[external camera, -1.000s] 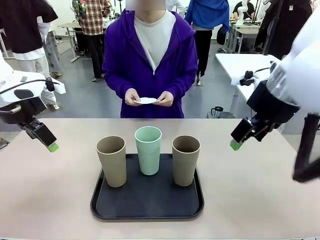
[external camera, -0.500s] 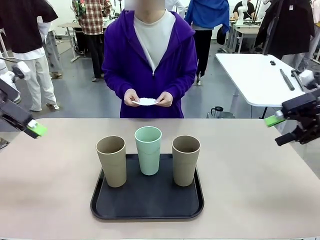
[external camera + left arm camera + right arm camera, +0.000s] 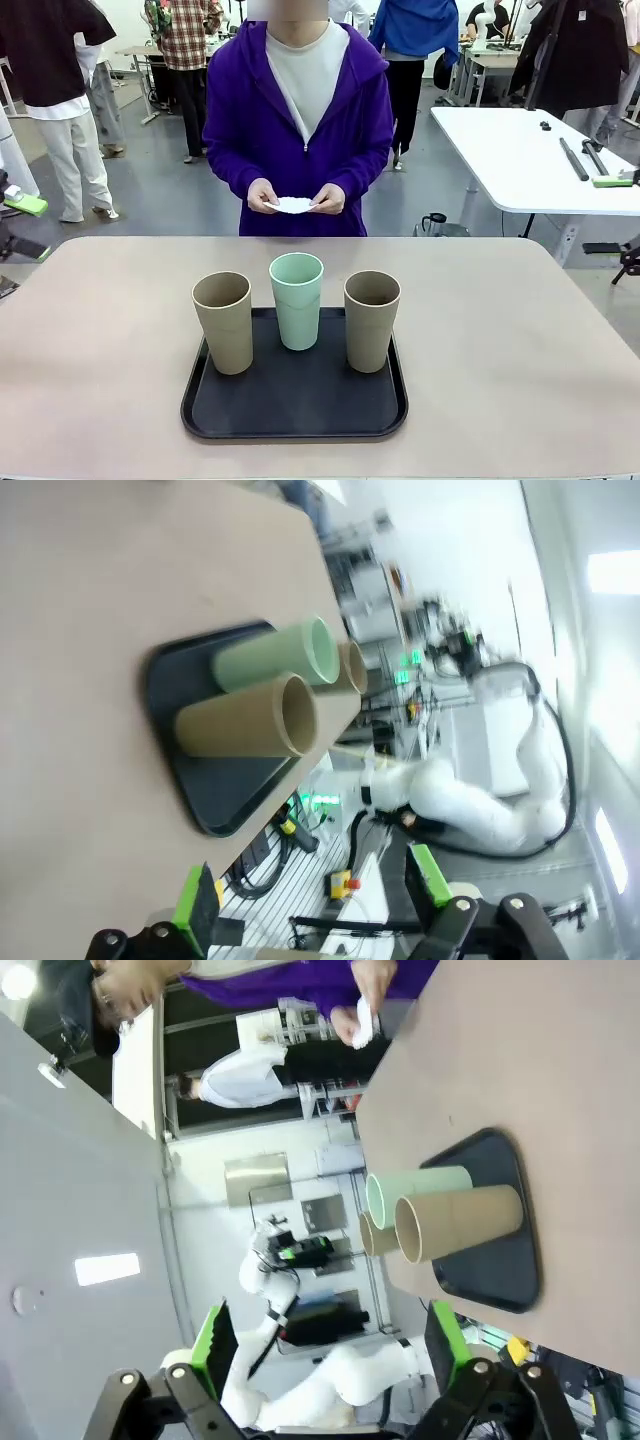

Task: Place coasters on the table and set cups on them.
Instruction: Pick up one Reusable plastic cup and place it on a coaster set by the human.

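The left tan cup (image 3: 223, 320) looks light and smooth, so pinch its middle; both jaws are wide open and empty.

Three cups (image 3: 297, 300) (two tan, one mint green) and one tray (image 3: 300, 405).

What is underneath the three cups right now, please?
The cups stand on the black tray, which rests on the table. Nothing else shows around their bases; the spot directly beneath each base is covered.
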